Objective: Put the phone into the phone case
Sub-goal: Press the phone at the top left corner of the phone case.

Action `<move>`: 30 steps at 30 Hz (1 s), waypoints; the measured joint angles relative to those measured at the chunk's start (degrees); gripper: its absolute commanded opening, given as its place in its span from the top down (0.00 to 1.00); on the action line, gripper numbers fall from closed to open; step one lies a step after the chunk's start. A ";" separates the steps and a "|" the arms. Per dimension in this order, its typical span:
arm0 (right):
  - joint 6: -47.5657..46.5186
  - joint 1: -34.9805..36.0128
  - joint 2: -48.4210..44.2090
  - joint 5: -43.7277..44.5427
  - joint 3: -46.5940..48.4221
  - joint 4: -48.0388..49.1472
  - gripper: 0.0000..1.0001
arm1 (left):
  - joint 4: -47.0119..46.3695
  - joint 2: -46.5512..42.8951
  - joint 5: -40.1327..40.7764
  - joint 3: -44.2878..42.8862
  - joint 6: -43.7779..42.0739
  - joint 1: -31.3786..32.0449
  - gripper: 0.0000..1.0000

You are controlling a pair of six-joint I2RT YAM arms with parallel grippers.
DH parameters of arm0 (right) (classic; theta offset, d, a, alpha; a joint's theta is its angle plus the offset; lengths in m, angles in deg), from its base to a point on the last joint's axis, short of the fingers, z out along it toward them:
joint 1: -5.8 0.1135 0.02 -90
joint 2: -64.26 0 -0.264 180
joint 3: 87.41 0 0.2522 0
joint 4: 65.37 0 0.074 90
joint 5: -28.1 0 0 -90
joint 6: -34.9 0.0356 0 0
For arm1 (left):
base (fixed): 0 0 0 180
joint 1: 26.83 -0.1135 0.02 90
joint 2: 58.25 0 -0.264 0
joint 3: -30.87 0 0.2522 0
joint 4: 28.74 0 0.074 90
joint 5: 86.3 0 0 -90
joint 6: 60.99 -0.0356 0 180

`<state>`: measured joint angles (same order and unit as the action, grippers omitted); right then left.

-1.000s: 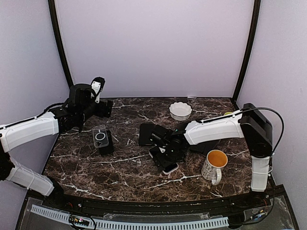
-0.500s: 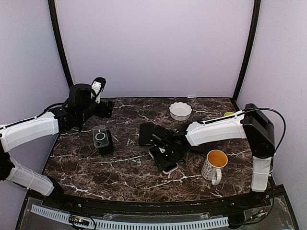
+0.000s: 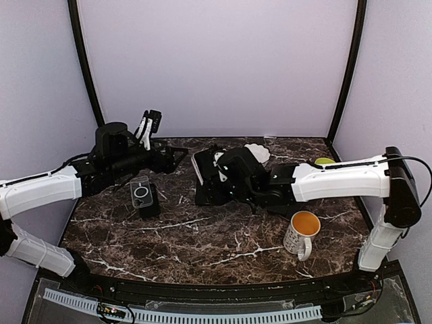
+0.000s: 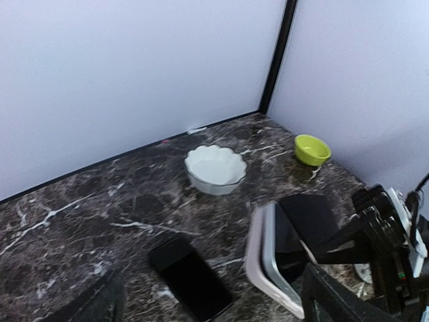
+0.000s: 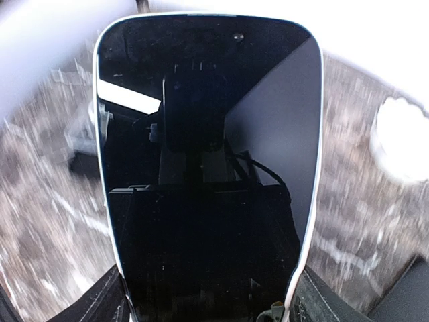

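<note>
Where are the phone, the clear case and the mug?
phone [image 5: 208, 168], right wrist view, middle of its screen.
clear case [image 3: 140, 193], top view, its round ring.
mug [image 3: 294, 241], top view, white outer wall.

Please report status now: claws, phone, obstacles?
Left claw open, empty. Right claw shut on phone, above table. Empty phone case far left. Left claw near path.

Soft even light, faint shadows, right wrist background motion-blurred, reflections across the phone [image 5: 208, 168]
</note>
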<state>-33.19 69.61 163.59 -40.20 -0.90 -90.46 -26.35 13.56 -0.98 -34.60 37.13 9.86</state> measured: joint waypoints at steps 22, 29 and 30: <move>-9.81 4.83 -4.79 4.90 -2.58 18.97 0.74 | -19.12 -1.55 3.23 5.79 13.18 8.70 0.66; -11.13 4.83 -4.79 4.35 -2.62 19.06 0.66 | -22.40 -1.18 -1.97 6.54 14.36 8.90 0.96; -11.28 4.83 -4.79 4.24 -2.69 19.12 0.60 | -23.12 -1.11 -2.54 6.82 14.56 8.87 0.99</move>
<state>-44.47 74.44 158.80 -35.96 -3.59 -71.34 -49.48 12.45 -3.52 -27.78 51.69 18.73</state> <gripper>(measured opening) 0.739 0.118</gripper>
